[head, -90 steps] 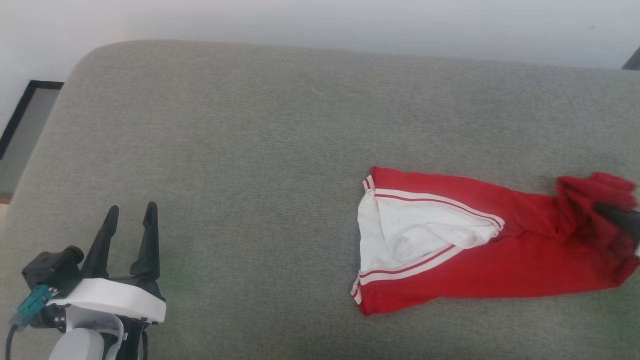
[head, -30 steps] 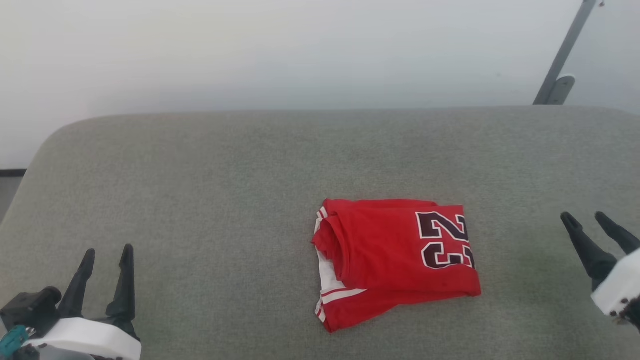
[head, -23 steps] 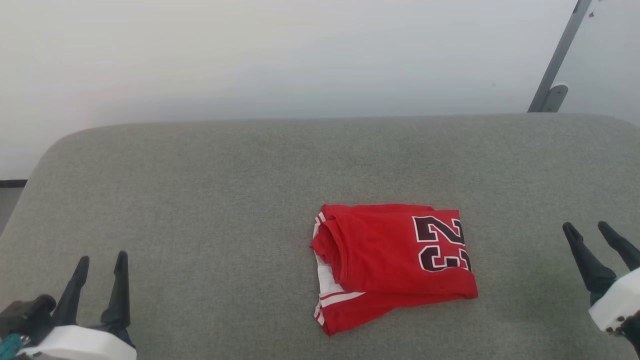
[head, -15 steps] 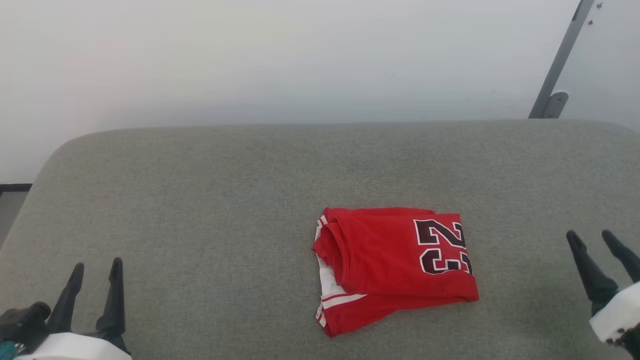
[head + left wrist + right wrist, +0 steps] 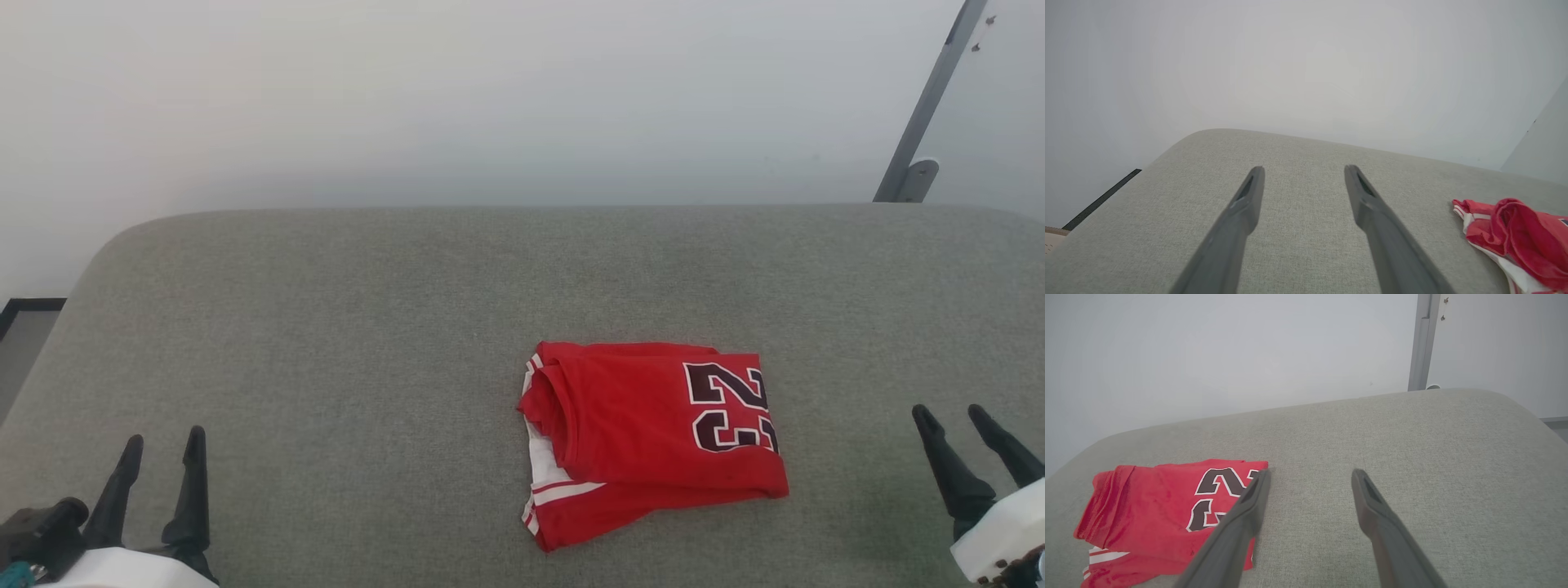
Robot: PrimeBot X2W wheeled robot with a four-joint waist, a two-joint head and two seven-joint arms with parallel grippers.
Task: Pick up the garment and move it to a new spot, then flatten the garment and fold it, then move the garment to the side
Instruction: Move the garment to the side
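Observation:
The garment point(image 5: 653, 437) lies folded into a compact red block on the grey cushion, a little right of the middle, with the black "23" on its top face and white striped trim poking out at its left edge. It also appears as the garment point(image 5: 1515, 241) at the right edge of the left wrist view and as the garment point(image 5: 1163, 510) at the lower left of the right wrist view. My left gripper point(image 5: 163, 445) stands open at the lower left, far from the shirt. Over at the lower right, my right gripper point(image 5: 951, 414) is open, apart from the shirt's right edge.
The grey upholstered cushion point(image 5: 367, 327) spans the whole view, with rounded far corners. Behind it is a pale wall with a grey metal post point(image 5: 927, 98) at the upper right. A dark-framed panel point(image 5: 20, 314) sits past the left edge.
Three seconds ago the right gripper held the spread red shirt at the far right; now the shirt lies folded and released. Over the last second the camera shifted slightly and the right gripper moved lower in the head view.

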